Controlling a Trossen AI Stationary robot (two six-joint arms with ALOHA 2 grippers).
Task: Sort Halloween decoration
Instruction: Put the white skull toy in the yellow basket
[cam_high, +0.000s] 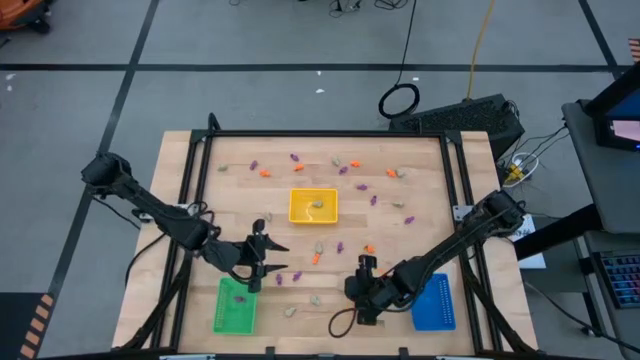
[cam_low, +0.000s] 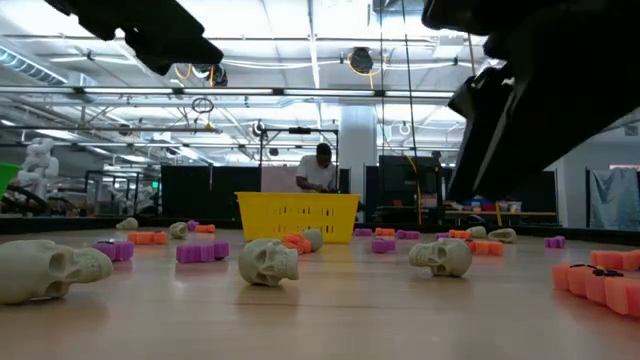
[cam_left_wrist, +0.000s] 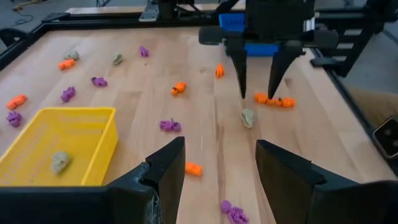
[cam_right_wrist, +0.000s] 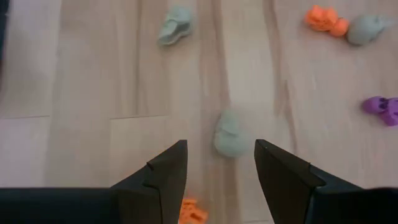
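Right tool (cam_right_wrist: 214, 168): fingers spread apart, holding nothing, low over the surface (cam_high: 420, 200) beside the blue tray (cam_high: 434, 303).
Pale skull (cam_right_wrist: 229, 133): on the wood at 12 o'clock of the right tool, just beyond the gap between its fingers, untouched.
Left tool (cam_left_wrist: 221, 168): fingers apart, empty, near the green tray (cam_high: 234, 305).
Orange trinket (cam_left_wrist: 193, 168): at 12 o'clock of the left tool, just ahead of its fingers.
Yellow tray (cam_high: 313, 206): mid-surface, one pale skull inside.
Other trinkets: orange, purple, pale, scattered toward the far edge.

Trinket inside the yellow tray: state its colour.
Pale beige-grey; the skull-shaped trinket lies in the yellow tray, seen best in the left wrist view.
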